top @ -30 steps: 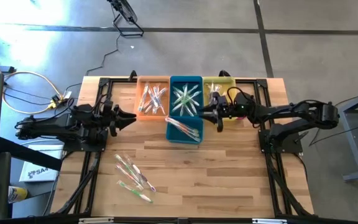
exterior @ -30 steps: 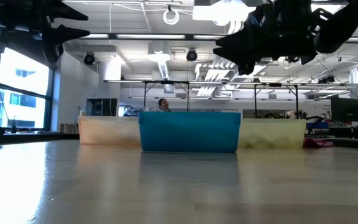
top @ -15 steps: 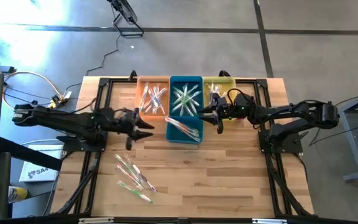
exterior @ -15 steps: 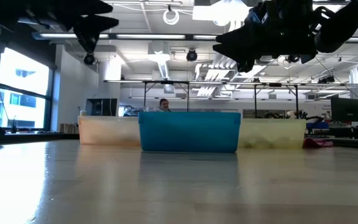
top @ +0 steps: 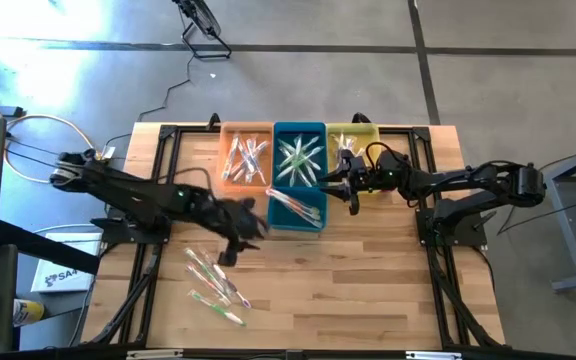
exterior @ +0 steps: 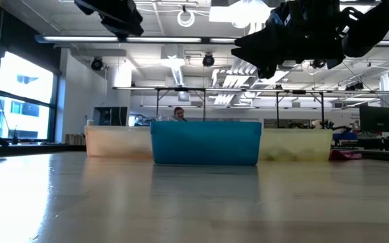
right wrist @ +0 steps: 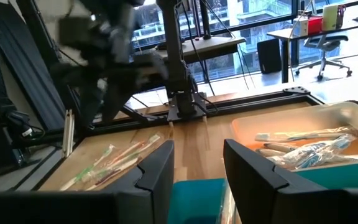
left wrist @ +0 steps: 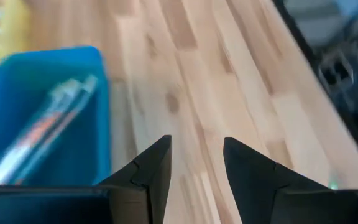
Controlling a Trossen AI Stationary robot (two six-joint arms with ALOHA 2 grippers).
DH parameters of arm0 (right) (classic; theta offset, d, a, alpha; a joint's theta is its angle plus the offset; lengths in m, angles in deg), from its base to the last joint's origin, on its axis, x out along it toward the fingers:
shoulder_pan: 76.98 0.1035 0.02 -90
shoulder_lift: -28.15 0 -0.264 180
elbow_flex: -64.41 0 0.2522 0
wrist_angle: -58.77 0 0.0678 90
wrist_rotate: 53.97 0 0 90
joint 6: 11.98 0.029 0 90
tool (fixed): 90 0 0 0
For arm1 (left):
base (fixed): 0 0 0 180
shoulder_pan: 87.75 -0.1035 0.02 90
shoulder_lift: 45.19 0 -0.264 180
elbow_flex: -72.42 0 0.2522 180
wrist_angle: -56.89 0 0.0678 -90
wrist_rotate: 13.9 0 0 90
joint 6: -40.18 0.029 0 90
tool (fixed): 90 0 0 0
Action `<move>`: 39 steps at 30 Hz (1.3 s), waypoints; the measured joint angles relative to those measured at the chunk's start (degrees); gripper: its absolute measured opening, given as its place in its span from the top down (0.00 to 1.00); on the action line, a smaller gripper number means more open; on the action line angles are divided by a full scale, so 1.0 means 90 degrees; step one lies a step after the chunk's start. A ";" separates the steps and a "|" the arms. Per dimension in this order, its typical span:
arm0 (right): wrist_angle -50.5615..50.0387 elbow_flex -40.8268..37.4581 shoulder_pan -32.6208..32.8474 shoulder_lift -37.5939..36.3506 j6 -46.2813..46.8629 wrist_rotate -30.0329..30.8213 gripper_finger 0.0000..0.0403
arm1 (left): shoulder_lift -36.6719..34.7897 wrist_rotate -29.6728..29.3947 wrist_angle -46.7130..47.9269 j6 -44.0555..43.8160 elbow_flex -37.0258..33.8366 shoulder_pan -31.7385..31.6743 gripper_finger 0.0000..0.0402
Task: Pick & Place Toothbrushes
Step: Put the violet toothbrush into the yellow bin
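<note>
Several wrapped toothbrushes lie loose on the wooden table near its front left; they also show in the right wrist view. More fill the orange bin, the blue bin and the yellow bin at the back. My left gripper hovers open above the table, between the loose toothbrushes and the blue bin; its fingers have bare wood between them. My right gripper hangs open and level over the seam between the blue and yellow bins, holding nothing.
The three bins stand side by side along the table's far edge. A black frame runs along both table sides. Bare wood spreads across the front right. Cables and a box lie beyond the left edge.
My left gripper has swung from the table's left edge toward the right and the near side, dropping a little and rolling, and now hangs beside the blue bin above the loose toothbrushes. Its fingers stay open.
</note>
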 joint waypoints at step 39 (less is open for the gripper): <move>-0.0233 -0.0002 0.0000 0.0002 0.0144 0.0010 0.67 | 0.1174 -0.1197 0.0768 -0.0650 0.0419 0.2159 0.64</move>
